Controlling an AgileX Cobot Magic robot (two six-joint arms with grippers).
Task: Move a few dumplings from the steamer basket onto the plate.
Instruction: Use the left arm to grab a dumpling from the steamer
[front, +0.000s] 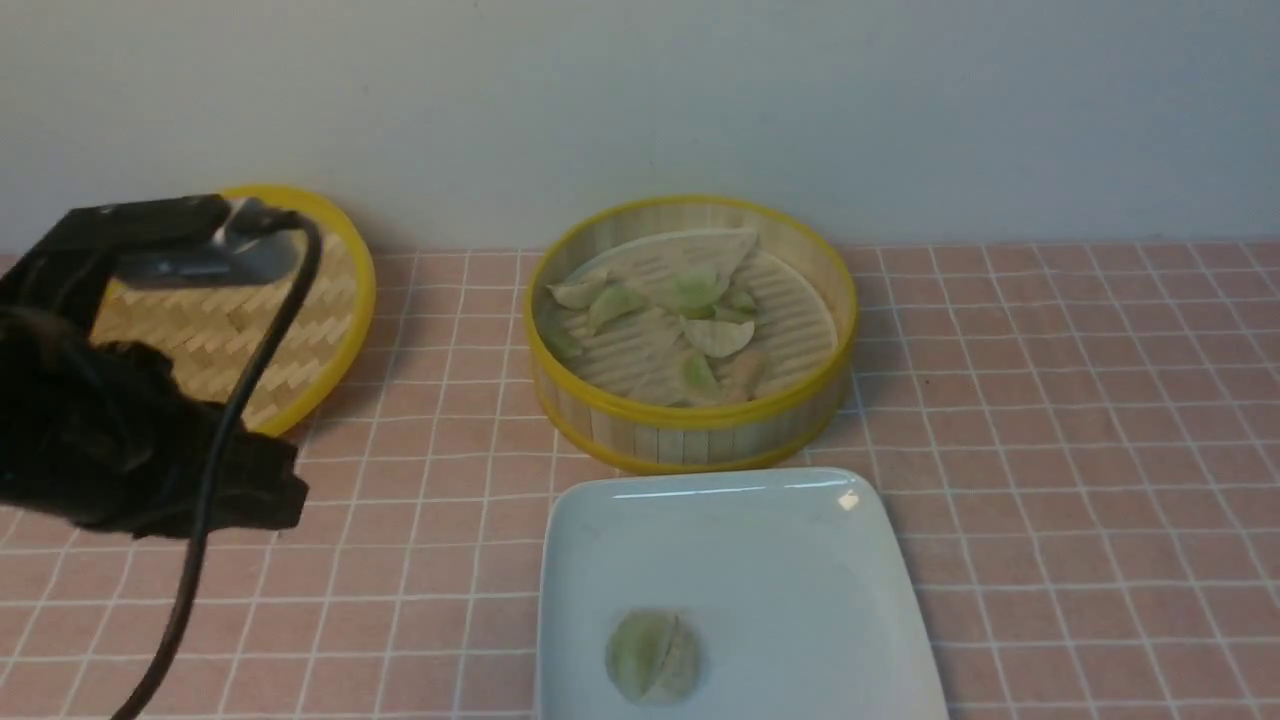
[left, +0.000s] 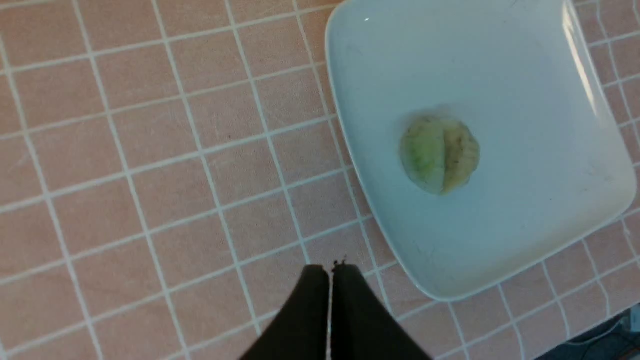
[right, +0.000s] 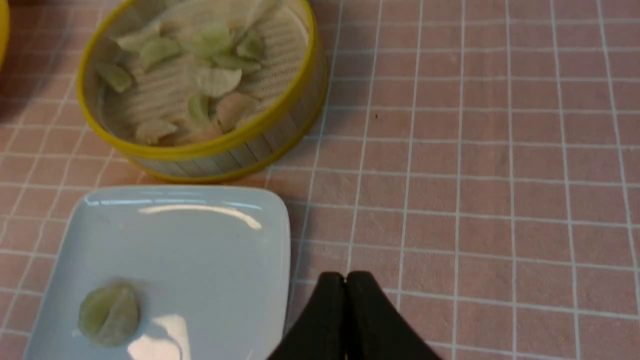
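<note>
Basket sits at mid-table, toward the back. It is open on top, with its ridged liner showing. The lid is off to the left, apparently propped against the back wall. My guess is it was parked there to clear access from above.

Dumplings: a loose scatter of pale green and beige crescents inside the basket, some overlapping, most toward the back and centre of the liner. Two have left the basket.

Plate lies flat just in front of the basket, with a thin strip of table between them. The short gap makes for a short carry, which is likely the reason for the layout. The plate is mostly bare. The only things on it are two crescents, one green and one beige, set side by side near the left edge. They are dumplings like those in the basket, so I read the transfer as already begun.

Left arm is up at the left side with its cable hanging down, partly hiding the lid. In the left wrist view the left jaws are pressed together with nothing between them. They hang above bare table just beside the plate's edge.

The right arm is absent from the front view. The right wrist view shows the right jaws also together and empty, over table just beside the plate's right side, with the basket well ahead.

Judgement: both arms are on the move. Either must part its jaws before reaching in. The crescents look soft and overlap, so lifting only one will need care.
</note>
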